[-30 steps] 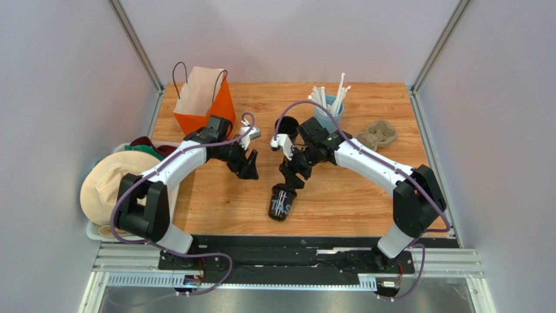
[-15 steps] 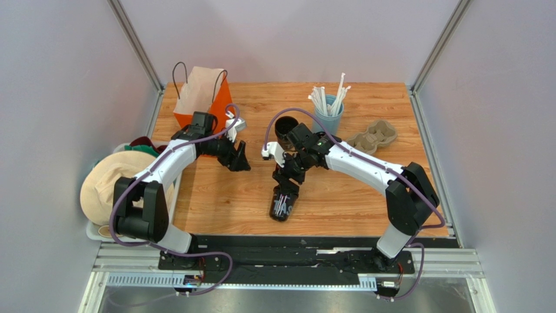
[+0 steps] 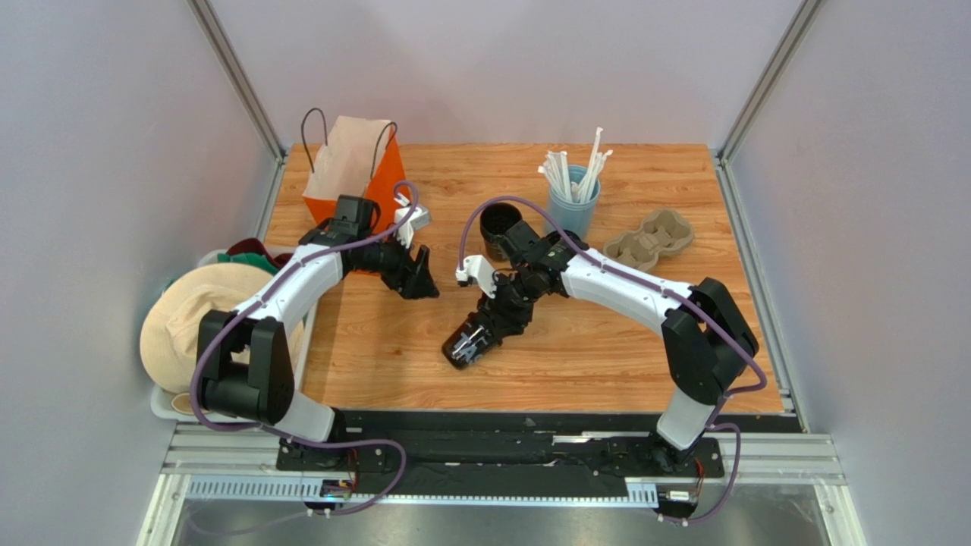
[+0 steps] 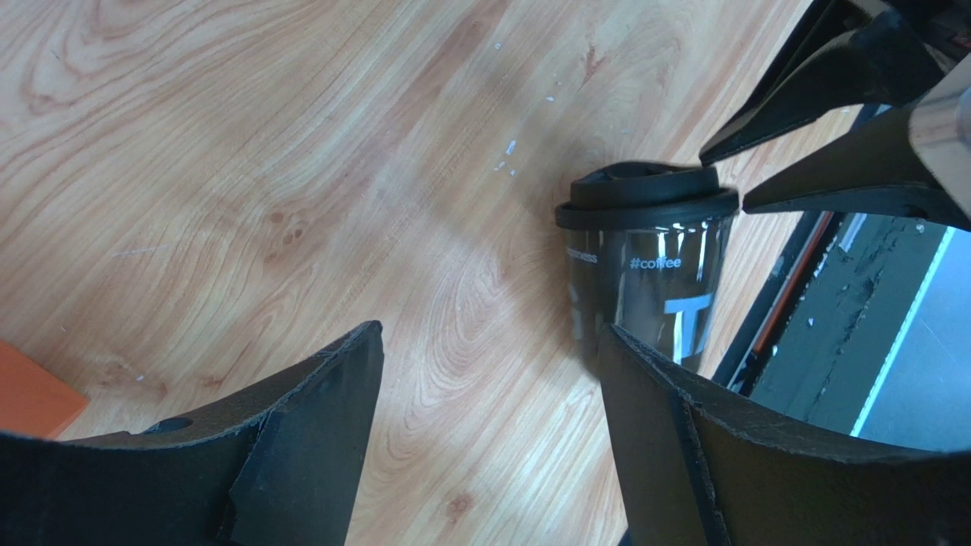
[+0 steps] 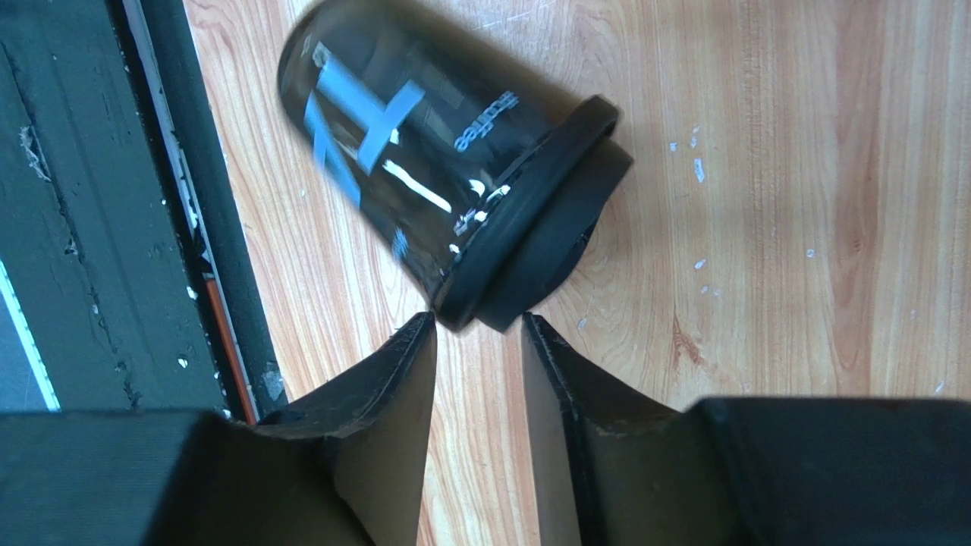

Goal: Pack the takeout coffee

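I'd spread the right gripper [image 5: 476,341] wider and centre it on the lid [image 5: 545,233] before closing. Its fingers stand narrowly apart, gripping nothing. The cup [image 5: 422,148] leans tipped just beyond their tips, lid rim nearest. The left gripper [image 4: 490,387] gapes wide and empty, with the cup past its fingers.

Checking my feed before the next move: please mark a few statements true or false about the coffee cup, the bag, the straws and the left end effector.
1. The coffee cup has its black lid on. True.
2. The coffee cup is inside the orange bag. False: it is on the table, at the right end effector's tips, away from the bag.
3. The left end effector is open and holds nothing. True.
4. The straws stand in the cardboard tray. False: they stand in the blue cup beside the tray.
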Robot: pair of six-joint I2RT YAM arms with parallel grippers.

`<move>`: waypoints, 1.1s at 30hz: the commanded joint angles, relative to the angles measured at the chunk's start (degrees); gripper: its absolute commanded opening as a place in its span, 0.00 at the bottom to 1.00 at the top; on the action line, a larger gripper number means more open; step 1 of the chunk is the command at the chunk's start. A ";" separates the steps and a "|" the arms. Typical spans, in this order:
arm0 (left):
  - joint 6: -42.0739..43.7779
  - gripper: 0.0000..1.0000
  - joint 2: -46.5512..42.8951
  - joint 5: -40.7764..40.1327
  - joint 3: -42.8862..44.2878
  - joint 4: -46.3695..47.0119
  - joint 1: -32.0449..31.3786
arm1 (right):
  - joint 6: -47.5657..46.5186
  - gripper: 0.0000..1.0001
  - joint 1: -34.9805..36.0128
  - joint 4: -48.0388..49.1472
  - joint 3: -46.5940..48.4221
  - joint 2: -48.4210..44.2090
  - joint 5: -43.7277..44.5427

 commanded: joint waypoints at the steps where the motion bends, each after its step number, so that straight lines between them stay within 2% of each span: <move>1: 0.10 0.79 -2.07 1.85 -0.32 1.51 0.24 | -1.03 0.35 0.44 0.56 0.11 0.71 0.12; 3: 0.10 0.79 -1.98 1.85 -0.31 1.51 0.24 | -1.03 0.30 0.44 0.48 0.19 0.71 -0.05; 7: 0.27 0.79 -1.80 2.20 -0.32 1.43 0.33 | -0.24 0.32 0.62 0.83 0.63 0.45 -0.05; 9: 0.88 0.79 -1.54 2.82 0.03 0.55 0.33 | 0.55 0.40 0.44 1.00 0.90 0.10 0.04; 12: 4.57 0.78 -0.92 4.31 1.35 -3.05 0.24 | 0.29 0.44 -0.08 0.13 1.60 -1.40 -0.92; 14: 7.64 0.80 -1.27 5.62 1.36 -4.81 0.33 | 0.38 0.50 -1.66 -0.31 2.21 -2.80 -2.07; 19: 12.13 0.86 -1.28 9.05 0.30 -6.75 0.15 | 3.45 0.62 -6.32 -0.84 4.50 -2.37 -9.27; 21: 13.27 0.87 -0.84 9.15 -0.14 -6.84 -0.02 | 4.50 0.63 -7.90 -0.93 5.81 -0.62 -12.25; 28: 14.25 0.88 2.76 2.30 -0.23 -6.49 -5.20 | 11.53 0.66 -9.49 -1.90 12.14 9.30 -21.84; 33: 12.41 0.89 4.00 -2.62 -0.75 -3.77 -6.70 | 16.11 0.67 -12.30 -1.46 14.69 13.71 -27.21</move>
